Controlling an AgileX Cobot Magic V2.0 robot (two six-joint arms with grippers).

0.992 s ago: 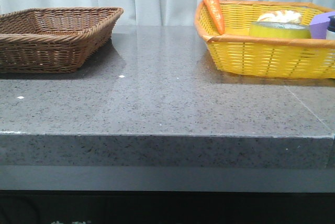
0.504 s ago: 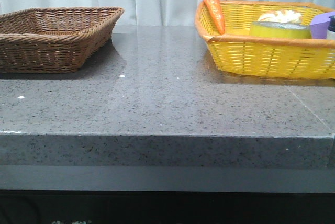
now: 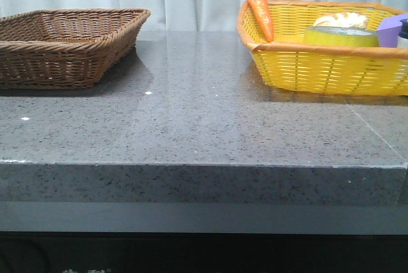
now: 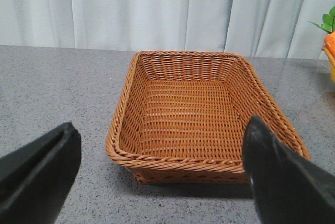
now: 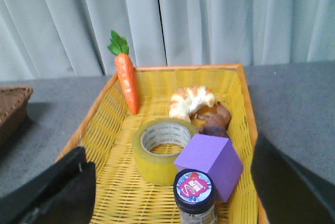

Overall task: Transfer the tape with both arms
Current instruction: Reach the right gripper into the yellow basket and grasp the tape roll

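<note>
The tape (image 5: 157, 158), a wide yellow roll with a white green-lettered core, lies flat in the yellow basket (image 5: 112, 130); in the front view the tape (image 3: 340, 36) shows just above the basket's rim (image 3: 319, 50) at the right. My right gripper (image 5: 172, 187) is open and empty, its fingers (image 5: 57, 192) wide apart above the basket's near end, short of the tape. My left gripper (image 4: 162, 174) is open and empty, in front of the brown wicker basket (image 4: 125, 130). Neither arm shows in the front view.
In the yellow basket, a purple cube (image 5: 209, 165) touches the tape, a dark-capped bottle (image 5: 194, 195) stands in front of them, bread (image 5: 191, 102) lies behind, and a toy carrot (image 5: 127, 80) leans on the rim. The brown basket (image 3: 64, 46) sits far left on the grey counter (image 3: 204, 120).
</note>
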